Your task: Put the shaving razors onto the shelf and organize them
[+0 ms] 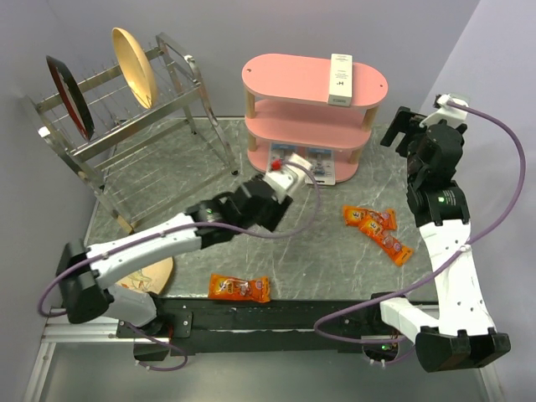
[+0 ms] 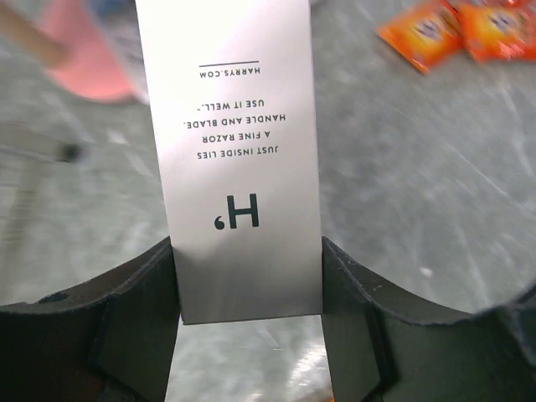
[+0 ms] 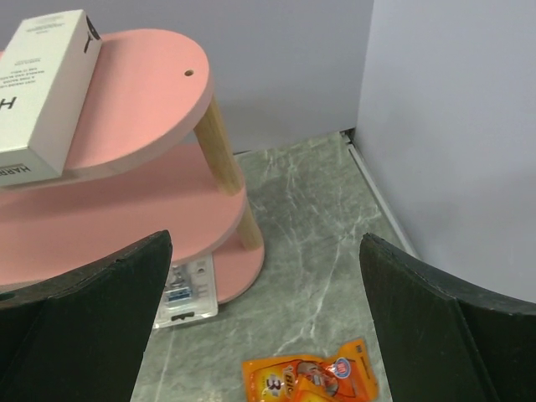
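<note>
the left arm is stretching diagonally from its base at the near-left corner across the marbled surface (image 1: 335,260), elbow low and wrist angled toward the foot of the pink shelf (image 1: 285,71). the left gripper (image 1: 289,174) is sitting just in front of the bottom board, and its jaws are clamping the white razor box (image 2: 234,151) across its narrow width near one end, so that the box is sticking out ahead of them over the surface; its print is reading upside down in the wrist view. the right arm is rising steeply from its base at the near-right, folding at the elbow, with the right gripper (image 1: 402,126) hanging high beside the right end of the shelf, its jaws spread wide and gripping nothing. the blister packs (image 1: 314,163) are lying flat on the bottom board, partly overhanging its front edge. a second white box (image 1: 341,79) is lying on the top board, toward its right end. orange snack packets (image 1: 377,228) are lying on the surface between the two arms, and a wire dish rack (image 1: 126,126) is standing at the far left.
</note>
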`<state>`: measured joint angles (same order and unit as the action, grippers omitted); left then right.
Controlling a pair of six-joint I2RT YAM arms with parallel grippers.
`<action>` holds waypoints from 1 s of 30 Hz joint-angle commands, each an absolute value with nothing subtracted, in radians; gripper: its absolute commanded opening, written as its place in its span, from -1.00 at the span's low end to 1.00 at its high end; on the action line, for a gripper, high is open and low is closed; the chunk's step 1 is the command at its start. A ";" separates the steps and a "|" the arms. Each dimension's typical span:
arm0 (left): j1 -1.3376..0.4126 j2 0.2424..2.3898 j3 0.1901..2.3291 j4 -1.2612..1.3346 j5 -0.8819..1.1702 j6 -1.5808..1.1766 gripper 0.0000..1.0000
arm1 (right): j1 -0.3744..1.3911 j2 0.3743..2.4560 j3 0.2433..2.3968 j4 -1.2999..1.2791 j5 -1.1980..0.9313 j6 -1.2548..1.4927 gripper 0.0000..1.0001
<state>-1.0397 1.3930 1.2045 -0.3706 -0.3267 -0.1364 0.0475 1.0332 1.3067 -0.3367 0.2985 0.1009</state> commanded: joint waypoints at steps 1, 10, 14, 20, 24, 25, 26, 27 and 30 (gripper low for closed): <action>-0.948 1.335 1.333 -0.368 -0.403 -0.029 -0.15 | 0.040 1.054 1.333 -0.276 0.313 0.051 1.00; -0.852 1.468 1.669 -0.209 -0.444 0.141 0.06 | 0.040 1.063 1.272 -0.271 0.304 0.084 1.00; -0.787 1.697 1.929 -0.256 -0.405 0.169 0.12 | 0.041 1.055 1.241 -0.267 0.295 0.094 1.00; -0.709 2.022 2.483 -0.416 -0.347 0.176 0.23 | 0.041 1.035 1.201 -0.264 0.267 0.113 1.00; -0.709 1.973 2.332 -0.266 -0.298 0.212 0.30 | 0.040 1.029 1.174 -0.264 0.256 0.121 1.00; -0.707 1.967 2.318 -0.256 -0.292 0.212 0.31 | 0.040 1.026 1.170 -0.264 0.252 0.126 1.00; -0.709 1.974 2.338 -0.259 -0.291 0.200 0.30 | 0.041 1.028 1.164 -0.264 0.249 0.130 1.00; -0.709 1.985 2.359 -0.282 -0.299 0.193 0.30 | 0.041 1.028 1.160 -0.262 0.245 0.136 1.00; -0.706 2.019 2.410 -0.290 -0.311 0.170 0.31 | 0.041 1.023 1.149 -0.258 0.239 0.147 1.00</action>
